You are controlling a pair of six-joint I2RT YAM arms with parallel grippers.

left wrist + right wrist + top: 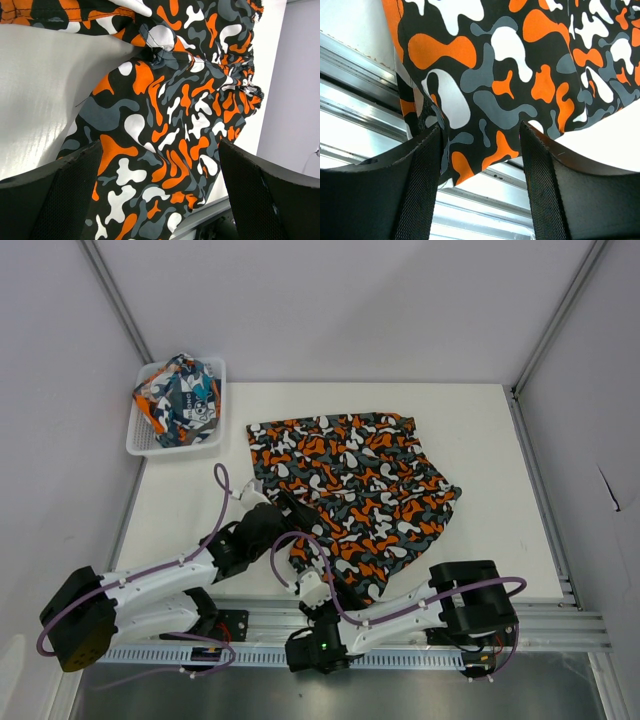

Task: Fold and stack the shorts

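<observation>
- Right gripper [480, 131]: jaws spread, straddling the near hem of the camouflage shorts [360, 480] where it hangs over the metal rail [360, 85]. No pinch shows yet.
- Left gripper [160, 145]: jaws spread wide over the near-left part of the same shorts, holding nothing.
- The camouflage shorts lie spread out mid-table. The blue and orange shorts [182, 400] sit bunched in the basket [140, 445] at the far left.
- Step, as a judgement: the first fold is starting. The next move likely calls for both grippers to pinch the near edge and carry it toward the far side.
- Room: bare table [490, 440] lies right of and beyond the shorts. Walls stand close on both sides.
</observation>
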